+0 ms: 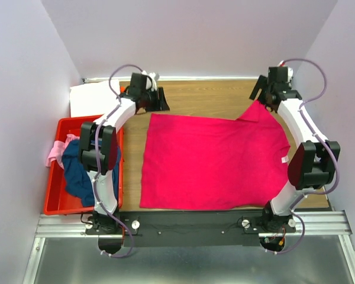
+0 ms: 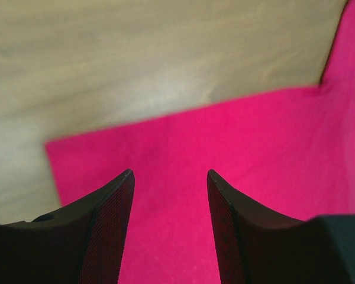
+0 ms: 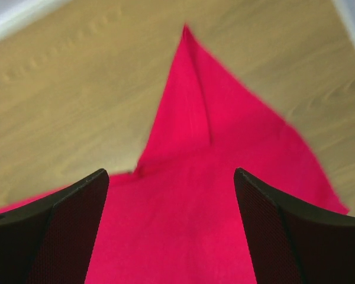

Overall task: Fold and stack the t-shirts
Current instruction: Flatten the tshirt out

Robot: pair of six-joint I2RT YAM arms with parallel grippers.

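Wooden worktop between lilac walls, with a magenta t-shirt spread flat at its centre, long axis running left to right. Both arms reach forward with elbows bent: the left fingers hang open and empty over the shirt's far left corner, the right fingers open and empty over the sleeve at its far right corner.

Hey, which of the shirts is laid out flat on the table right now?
The magenta-pink t-shirt, which is spread flat on the wooden table. The navy t-shirt and the pale pink t-shirt lie crumpled in the red bin.
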